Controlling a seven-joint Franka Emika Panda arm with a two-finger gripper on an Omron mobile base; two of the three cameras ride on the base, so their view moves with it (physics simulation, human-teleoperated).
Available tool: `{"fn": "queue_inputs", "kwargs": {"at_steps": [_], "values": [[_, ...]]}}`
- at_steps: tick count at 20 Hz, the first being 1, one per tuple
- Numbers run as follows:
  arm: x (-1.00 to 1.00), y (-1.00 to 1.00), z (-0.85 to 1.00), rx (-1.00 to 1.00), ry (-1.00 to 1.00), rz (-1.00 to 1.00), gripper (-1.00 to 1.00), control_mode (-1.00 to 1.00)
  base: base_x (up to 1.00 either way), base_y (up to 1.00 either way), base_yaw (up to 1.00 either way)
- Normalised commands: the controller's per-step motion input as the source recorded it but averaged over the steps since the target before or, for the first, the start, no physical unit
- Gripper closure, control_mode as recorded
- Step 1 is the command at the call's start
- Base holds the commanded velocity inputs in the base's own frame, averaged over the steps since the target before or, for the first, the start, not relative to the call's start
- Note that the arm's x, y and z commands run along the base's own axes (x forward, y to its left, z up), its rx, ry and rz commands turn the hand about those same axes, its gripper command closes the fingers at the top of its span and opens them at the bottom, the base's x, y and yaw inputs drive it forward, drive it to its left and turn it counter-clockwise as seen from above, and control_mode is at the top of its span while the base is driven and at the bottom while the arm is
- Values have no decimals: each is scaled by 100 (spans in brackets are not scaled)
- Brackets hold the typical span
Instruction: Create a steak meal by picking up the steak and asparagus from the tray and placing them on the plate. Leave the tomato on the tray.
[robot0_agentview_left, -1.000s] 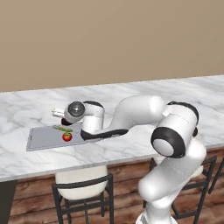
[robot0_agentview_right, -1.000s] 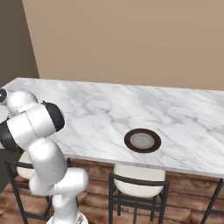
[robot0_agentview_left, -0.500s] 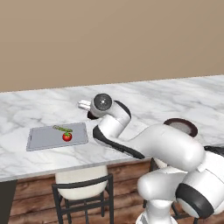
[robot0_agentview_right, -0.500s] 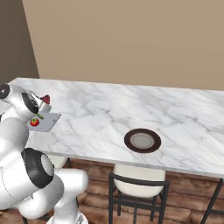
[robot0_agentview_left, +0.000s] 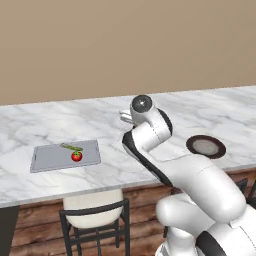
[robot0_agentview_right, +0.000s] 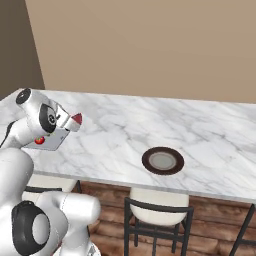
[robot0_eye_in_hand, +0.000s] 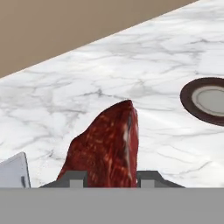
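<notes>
Fingers flanking steak, steak jutting beyond tips

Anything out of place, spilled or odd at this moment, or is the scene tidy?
Nothing stands out. The steak sits between the gripper's fingertips, above the marble counter, on the tray's side of the plate. The asparagus and tomato lie on the tray. The plate is bare, and nothing is spilled.

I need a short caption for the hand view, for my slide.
Gripper holding the steak above the marble counter, plate ahead.
</notes>
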Motion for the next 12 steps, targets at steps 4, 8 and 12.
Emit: {"fn": "queue_inputs", "kwargs": {"at_steps": [4, 8, 12], "values": [[0, -100, 0, -7, 19, -19, 100, -100, 0, 0, 0], [0, -100, -3, -2, 16, -18, 100, -100, 0, 0, 0], [0, -100, -15, 0, 10, -17, 100, -100, 0, 0, 0]]}}
